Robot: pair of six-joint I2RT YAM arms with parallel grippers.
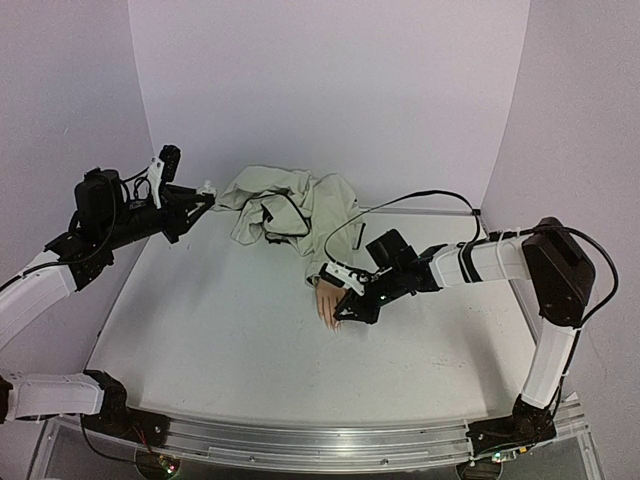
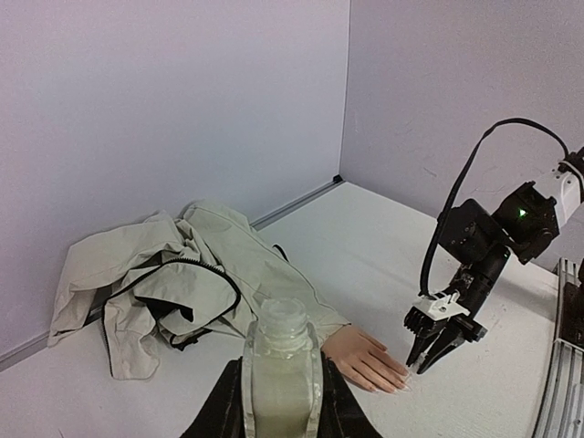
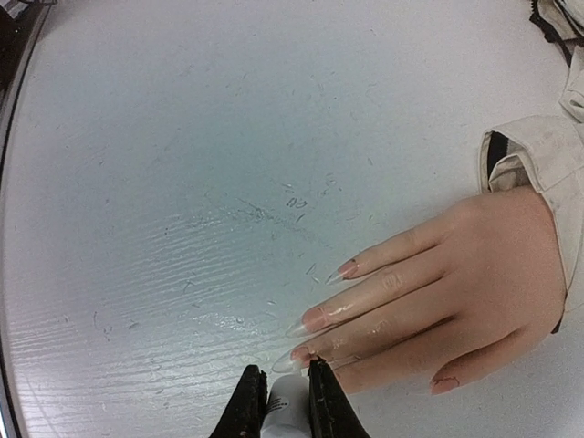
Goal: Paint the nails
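The nails [image 3: 315,319] tip a peach mannequin hand [image 3: 474,283] near the table [image 1: 200,330] middle, fingers pointing to 6 o'clock seen from above, beige sleeve [image 1: 290,205] trailing toward 12. The right gripper [image 3: 284,379] sits at the fingertips, jaws pinched nearly closed on a small white object [image 3: 286,408] (what, I cannot tell). At 10 o'clock, well apart, the left gripper [image 2: 281,388] clamps a small pale bottle [image 2: 281,328].

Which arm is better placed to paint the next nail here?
Right. The right gripper sits at the mannequin hand's fingertips, pinching a small white object beside the nails. The left gripper is far back by the jacket, holding the bottle.
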